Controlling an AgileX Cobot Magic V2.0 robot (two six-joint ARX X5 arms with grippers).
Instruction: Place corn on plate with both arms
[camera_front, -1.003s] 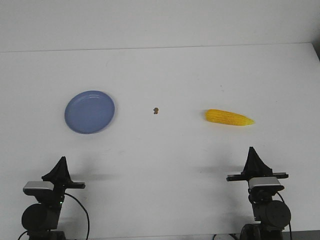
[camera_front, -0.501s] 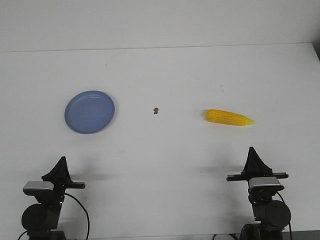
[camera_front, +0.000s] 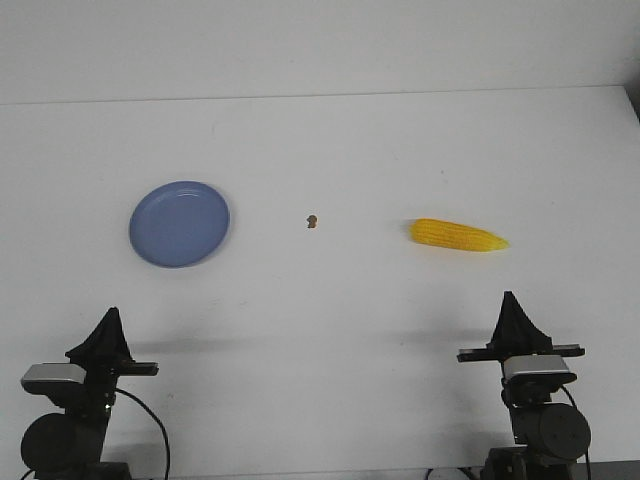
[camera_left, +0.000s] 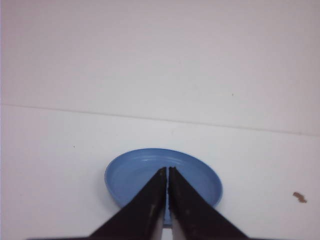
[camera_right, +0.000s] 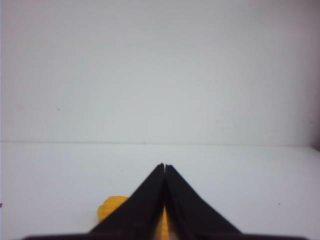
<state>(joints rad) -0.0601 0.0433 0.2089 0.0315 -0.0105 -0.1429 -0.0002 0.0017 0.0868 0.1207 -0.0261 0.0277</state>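
Left gripper (camera_front: 108, 312) is rising, fingers pressed together; right gripper (camera_front: 510, 297) closed too (wrist view half-hiding the corn (camera_right: 111, 207)).

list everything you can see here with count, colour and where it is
plate: 1, light blue, left part of the table, nothing on it
corn: 1, bright yellow, right part of the table, pointed end toward the right
speck: 1, small and brown, between plate and corn
table: 1, white, under everything
left end effector: 1, black, near edge, shut, nearest the plate
right end effector: 1, black, near edge, shut, nearest the corn
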